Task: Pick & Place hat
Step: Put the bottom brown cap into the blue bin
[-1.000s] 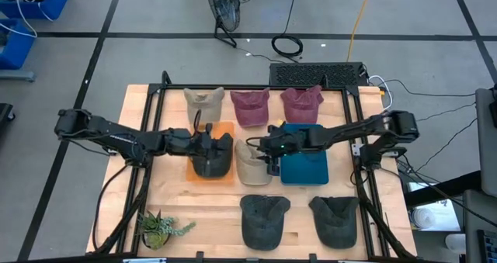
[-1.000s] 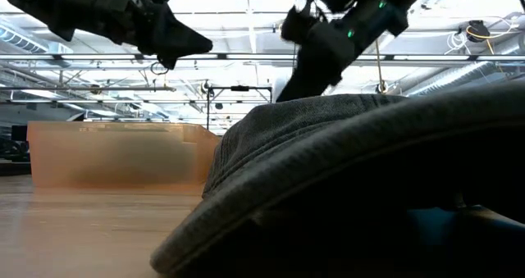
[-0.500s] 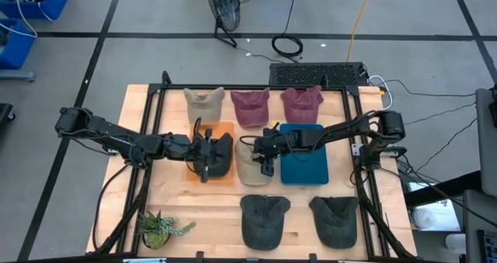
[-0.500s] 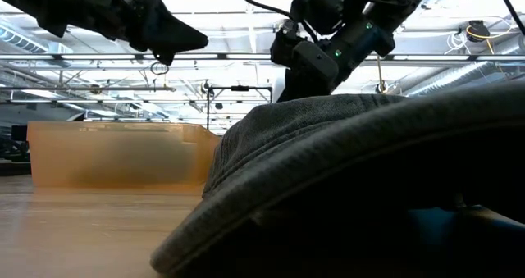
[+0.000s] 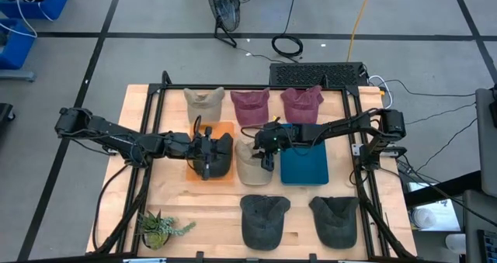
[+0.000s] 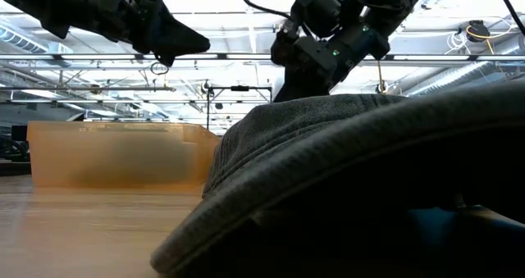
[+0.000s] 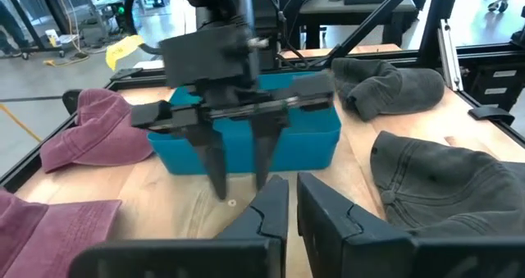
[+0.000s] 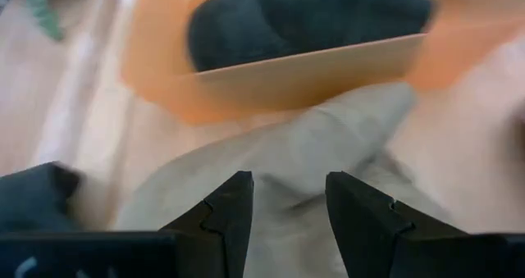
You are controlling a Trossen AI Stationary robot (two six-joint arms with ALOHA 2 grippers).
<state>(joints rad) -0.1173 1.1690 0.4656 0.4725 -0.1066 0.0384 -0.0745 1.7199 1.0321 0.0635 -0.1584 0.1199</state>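
A beige hat (image 5: pixel 251 168) lies crown up on the table between an orange bin (image 5: pixel 225 131) and a blue bin (image 5: pixel 304 164). My right gripper (image 5: pixel 266 162) hangs just over the beige hat (image 8: pixel 312 147), fingers open and slanting down; I cannot see it touch the cloth. A dark hat (image 5: pixel 217 158) rests inside the orange bin. My left gripper (image 5: pixel 207 167) hovers above that dark hat, shut and holding nothing. In the left wrist view its fingers (image 7: pixel 291 212) face my right gripper (image 7: pixel 238 175) and the blue bin (image 7: pixel 303 139).
A beige hat (image 5: pixel 204 102) and two maroon hats (image 5: pixel 250 106) (image 5: pixel 302 104) line the far edge. Two dark grey hats (image 5: pixel 264 216) (image 5: pixel 335 219) lie near the near edge, one filling the low view (image 6: pixel 369 171). A small plant (image 5: pixel 159 228) stands at the near left corner.
My right gripper has turned slightly over the beige hat. My left gripper has stayed almost in place over the orange bin. No hat has moved.
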